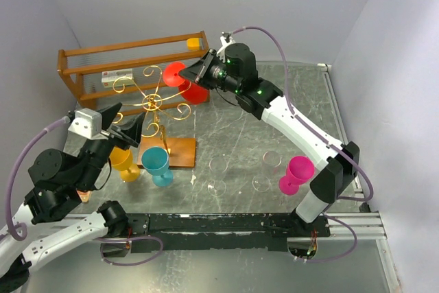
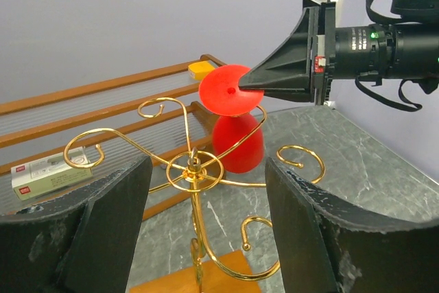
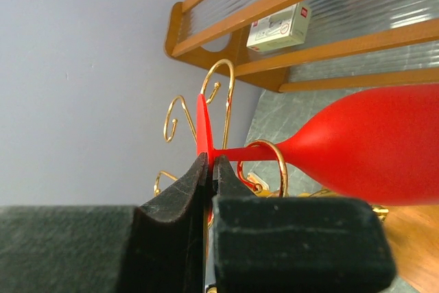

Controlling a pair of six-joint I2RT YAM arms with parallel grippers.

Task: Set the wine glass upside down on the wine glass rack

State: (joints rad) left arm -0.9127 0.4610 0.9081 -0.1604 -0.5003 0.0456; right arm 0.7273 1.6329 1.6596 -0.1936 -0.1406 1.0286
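I see the grey marbled surface (image 1: pixel 240 135) filling most of the top view. A wooden open-frame crate (image 1: pixel 123 44) stands along its far left edge. My right arm (image 1: pixel 302 128) reaches from the near right corner diagonally to the crate's right end. My left arm (image 1: pixel 62 176) is folded up at the near left.

The rack (image 1: pixel 156 101) stands just in front of the crate. Its gold scroll arms fan out from a central post on a small wooden base (image 1: pixel 180 150).

The red glass (image 1: pixel 194 92) is off the surface at the rack's far right side, among the scroll arms. It hangs tilted, foot uppermost and bowl below. From the right wrist I see its stem crossing one gold loop, but I cannot tell whether it rests on the wire.

A teal glass (image 1: pixel 156 162) stands just beside the rack's base. A yellow glass (image 1: pixel 123 161) stands to its left, partly under my left arm. A pink glass (image 1: pixel 296 173) stands near the right arm's base. A few clear glasses (image 1: pixel 219 166) sit between the teal and the pink one.

The right end effector (image 1: pixel 188 77) is clenched on the rim of the red glass's foot. The left end effector (image 1: pixel 123 121) is released, its fingers wide apart with nothing gripped, near the rack's near left side.

A small white box (image 1: pixel 116 78) lies inside the crate.
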